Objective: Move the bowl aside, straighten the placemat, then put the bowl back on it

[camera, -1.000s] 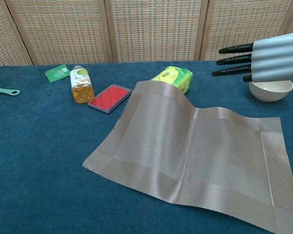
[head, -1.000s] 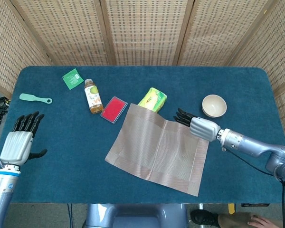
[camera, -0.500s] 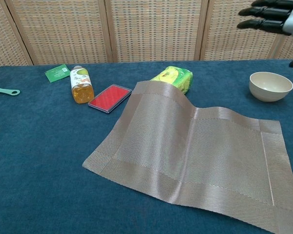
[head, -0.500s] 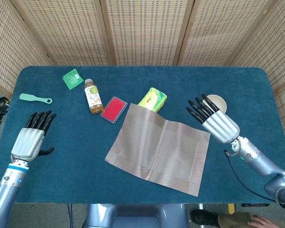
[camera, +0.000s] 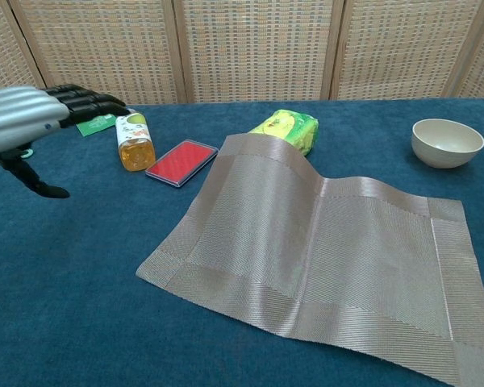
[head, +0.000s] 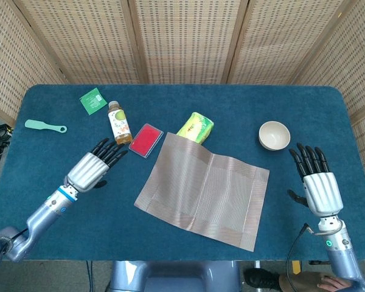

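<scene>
Head view: the bowl stands on the blue bench near its right end, off the placemat and apart from it. The placemat lies askew at the bench centre, its upper corner riding up on a yellow packet. The left hand hovers left of the placemat, fingers extended and grasping nothing, pointing toward a bottle and a red case. The right hand is raised at the right edge, fingers released and spread, empty. A green card and a mint spatula lie at the left.

Chest view: the left hand is at the left edge, fingers straight, empty. The bowl sits beyond the placemat's right corner. The right hand is outside this view.
</scene>
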`<state>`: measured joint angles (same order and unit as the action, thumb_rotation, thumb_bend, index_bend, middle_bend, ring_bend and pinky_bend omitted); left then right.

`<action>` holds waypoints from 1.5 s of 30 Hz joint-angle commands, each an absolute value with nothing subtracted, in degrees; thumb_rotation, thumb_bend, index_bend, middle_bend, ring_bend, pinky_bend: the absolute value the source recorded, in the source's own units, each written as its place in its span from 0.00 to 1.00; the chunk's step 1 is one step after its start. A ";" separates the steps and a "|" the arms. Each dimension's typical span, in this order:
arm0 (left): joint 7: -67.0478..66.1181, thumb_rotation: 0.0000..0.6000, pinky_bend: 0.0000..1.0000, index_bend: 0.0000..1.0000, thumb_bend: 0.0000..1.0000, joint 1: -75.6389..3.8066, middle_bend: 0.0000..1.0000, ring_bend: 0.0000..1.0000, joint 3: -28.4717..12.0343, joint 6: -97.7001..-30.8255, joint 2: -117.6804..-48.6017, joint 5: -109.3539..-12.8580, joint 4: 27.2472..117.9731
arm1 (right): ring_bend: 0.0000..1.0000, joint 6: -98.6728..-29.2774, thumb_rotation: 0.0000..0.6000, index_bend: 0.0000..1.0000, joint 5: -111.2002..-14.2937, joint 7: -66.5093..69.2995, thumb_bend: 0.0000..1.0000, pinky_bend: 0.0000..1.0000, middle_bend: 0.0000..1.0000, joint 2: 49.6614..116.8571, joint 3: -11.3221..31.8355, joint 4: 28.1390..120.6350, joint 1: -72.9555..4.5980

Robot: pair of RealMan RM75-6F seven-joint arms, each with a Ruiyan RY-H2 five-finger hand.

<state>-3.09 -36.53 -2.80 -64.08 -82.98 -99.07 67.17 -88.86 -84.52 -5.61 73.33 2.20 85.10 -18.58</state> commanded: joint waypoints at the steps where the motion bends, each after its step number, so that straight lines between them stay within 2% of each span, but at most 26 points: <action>1: 0.92 1.00 0.00 0.00 0.00 -41.33 0.00 0.00 0.57 -63.80 -89.54 -104.60 57.81 | 0.00 -89.91 1.00 0.01 -84.76 -6.69 0.00 0.00 0.00 74.90 2.03 84.21 -17.27; 9: 4.98 1.00 0.00 0.03 0.00 -44.37 0.00 0.00 4.29 -66.70 -97.85 -109.31 45.04 | 0.00 -90.55 1.00 0.03 -85.77 -6.95 0.00 0.00 0.00 75.63 2.79 82.86 -15.95; 17: 9.05 1.00 0.00 0.08 0.00 -45.15 0.00 0.00 6.95 -69.20 -102.26 -110.40 39.85 | 0.00 -89.79 1.00 0.05 -85.89 -5.68 0.00 0.00 0.00 75.36 3.91 82.66 -15.37; 45: 10.30 1.00 0.00 0.09 0.00 -45.44 0.00 0.00 10.23 -70.21 -104.56 -108.67 35.48 | 0.00 -88.86 1.00 0.06 -87.63 -5.28 0.00 0.00 0.00 74.80 5.42 83.72 -14.04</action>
<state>10.29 -45.43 10.20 -70.18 -104.52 -108.71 35.52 -88.85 -87.62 -5.28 74.81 5.41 83.70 -14.05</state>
